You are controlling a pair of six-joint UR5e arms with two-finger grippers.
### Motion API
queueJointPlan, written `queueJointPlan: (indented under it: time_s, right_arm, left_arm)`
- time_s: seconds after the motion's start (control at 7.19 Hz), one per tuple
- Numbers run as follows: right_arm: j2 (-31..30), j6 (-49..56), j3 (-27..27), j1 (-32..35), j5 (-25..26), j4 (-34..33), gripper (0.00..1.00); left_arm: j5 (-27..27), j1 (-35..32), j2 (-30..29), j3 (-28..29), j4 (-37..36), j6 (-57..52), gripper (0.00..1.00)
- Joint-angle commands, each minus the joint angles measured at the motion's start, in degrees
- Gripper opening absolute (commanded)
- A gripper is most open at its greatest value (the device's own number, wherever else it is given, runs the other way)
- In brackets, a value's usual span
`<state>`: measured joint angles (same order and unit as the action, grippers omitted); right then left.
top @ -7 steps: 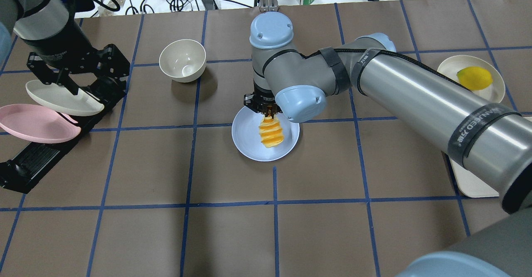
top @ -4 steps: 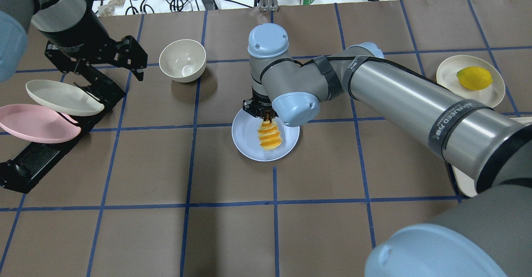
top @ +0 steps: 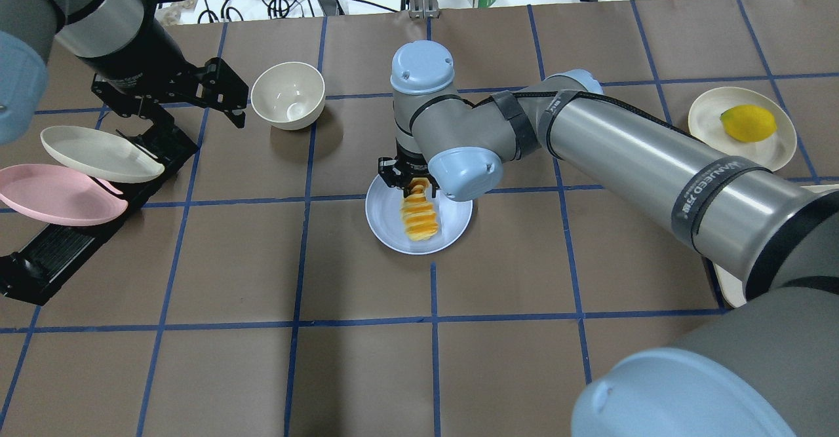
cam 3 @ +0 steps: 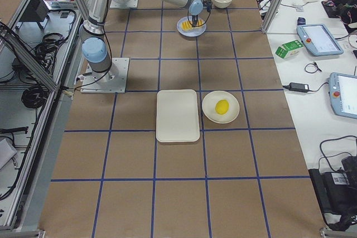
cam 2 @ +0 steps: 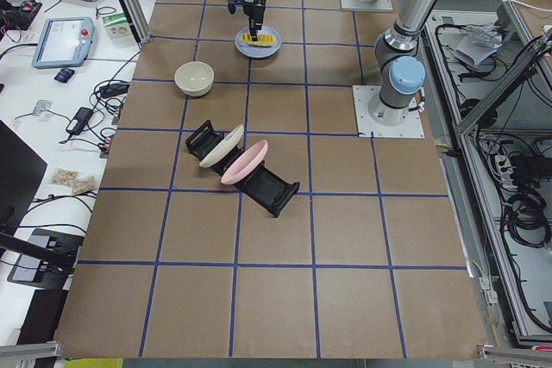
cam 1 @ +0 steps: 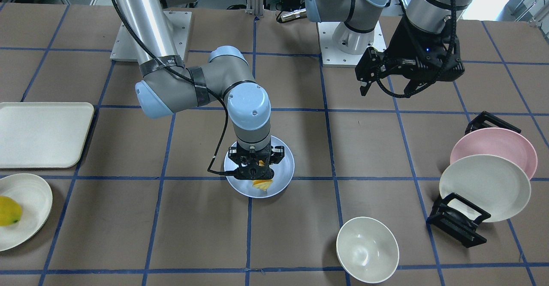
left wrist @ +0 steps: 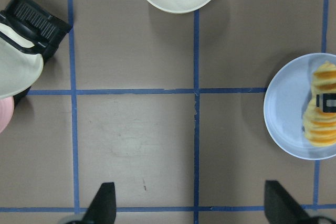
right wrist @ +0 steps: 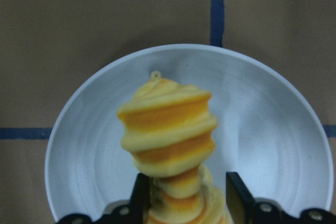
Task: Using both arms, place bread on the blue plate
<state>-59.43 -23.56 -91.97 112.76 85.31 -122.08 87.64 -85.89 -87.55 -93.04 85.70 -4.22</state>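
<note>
The bread, a ridged yellow-orange loaf, lies along the blue plate at the table's middle. My right gripper stands upright over the plate's far rim and is opening at the loaf's far end. The right wrist view shows the bread between the two fingers over the plate. My left gripper hangs open and empty, high above the table between the plate rack and the bowl. Its wrist view shows the plate and bread at the right.
A cream bowl stands left of the right arm. A black rack at the left holds a cream plate and a pink plate. A lemon sits on a cream plate at the right, near a cream tray.
My left gripper has moved away from the rack, right toward the bowl. My right gripper has come down slightly and is opening.
</note>
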Motion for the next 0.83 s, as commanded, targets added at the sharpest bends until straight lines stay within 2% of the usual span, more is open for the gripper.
queueJointPlan:
  time_s: [0.0, 0.14, 0.42, 0.7]
  right_arm:
    - [-0.8, 0.1, 0.1, -0.1, -0.1, -0.3, 1.00]
    - [-2.0, 0.6, 0.2, -0.3, 0.5, -0.3, 1.00]
    - [-7.9, 2.1, -0.8, -5.1, 0.8, 2.8, 1.00]
    - [-15.3, 10.0, -0.2, -12.0, 0.7, 14.4, 1.00]
  left_arm:
    - [5.5, -0.2, 0.2, 0.1, 0.2, -0.3, 1.00]
    - [6.7, -0.3, -0.5, 1.3, 0.2, 0.0, 1.00]
    - [4.6, -0.2, -0.3, 1.5, 0.3, 0.6, 1.00]
    - [2.9, 0.3, -0.1, 1.6, 0.3, 1.6, 1.00]
